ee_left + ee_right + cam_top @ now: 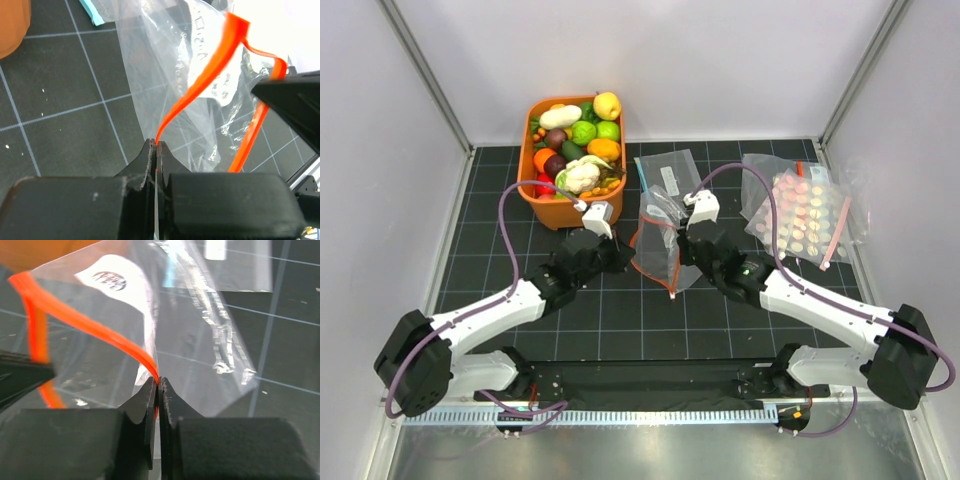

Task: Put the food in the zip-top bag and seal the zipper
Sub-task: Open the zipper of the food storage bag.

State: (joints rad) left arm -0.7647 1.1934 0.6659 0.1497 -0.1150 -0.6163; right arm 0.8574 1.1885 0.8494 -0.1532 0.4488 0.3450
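Both arms reach from the near edge toward mid-table, left gripper [156, 146] and right gripper [159, 383] each clamped tight on the zipper [200, 87].

Left arm [490, 315]: white link shells, black joint housings, bulky black shoulder block. Right arm [830, 310]: same build, tiny green light [747, 268] on forearm. Purple cable [501, 215] loops along each arm. White camera housing [598, 215] at each wrist. Fingers [142, 167] matte black, wedge-tipped, inner edges scuffed pale in wrist views

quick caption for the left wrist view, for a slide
Left gripper shut on the orange-red zipper strip of the clear zip-top bag, over the black grid mat.
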